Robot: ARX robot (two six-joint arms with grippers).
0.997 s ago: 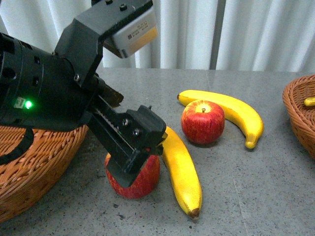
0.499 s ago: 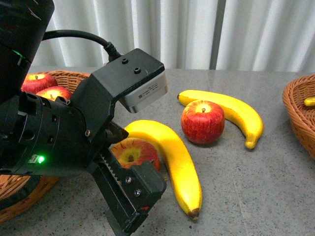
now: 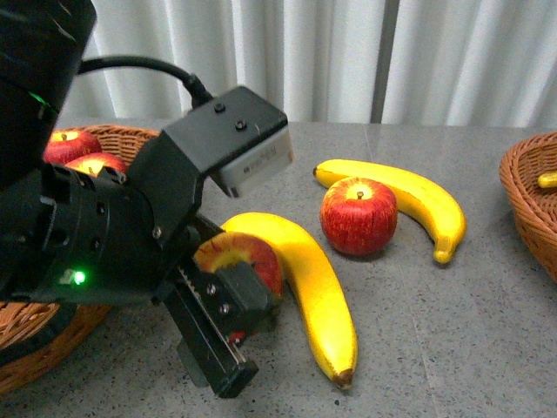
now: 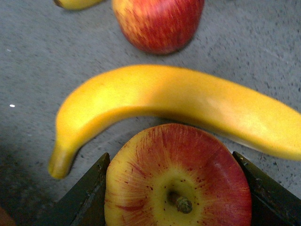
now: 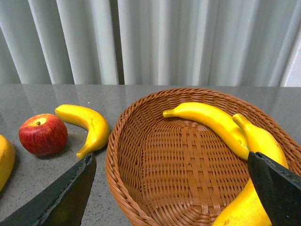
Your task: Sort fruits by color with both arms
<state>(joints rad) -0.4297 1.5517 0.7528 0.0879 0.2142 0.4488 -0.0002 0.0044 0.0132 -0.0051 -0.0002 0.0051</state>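
Observation:
My left gripper (image 3: 237, 287) is closing on a red apple (image 3: 252, 255) with a yellow top, low over the table near the front. In the left wrist view the apple (image 4: 178, 179) fills the gap between both dark fingers (image 4: 87, 193) of the left gripper (image 4: 176, 190). A long banana (image 3: 318, 283) curves right beside it. Further back a second apple (image 3: 359, 216) rests against another banana (image 3: 409, 196). My right gripper (image 5: 171, 193) hangs open over a wicker basket (image 5: 117, 141) holding two bananas (image 5: 211, 120).
A wicker basket (image 3: 130, 135) at the left holds two red apples (image 3: 70, 144). The right basket's rim (image 3: 526, 205) shows at the front view's right edge with a banana tip (image 3: 546, 180). White curtains close off the back of the grey table.
The left arm came down. Its fingers, beside the near apple half a second ago, are closing round it. The other fruits lie as before.

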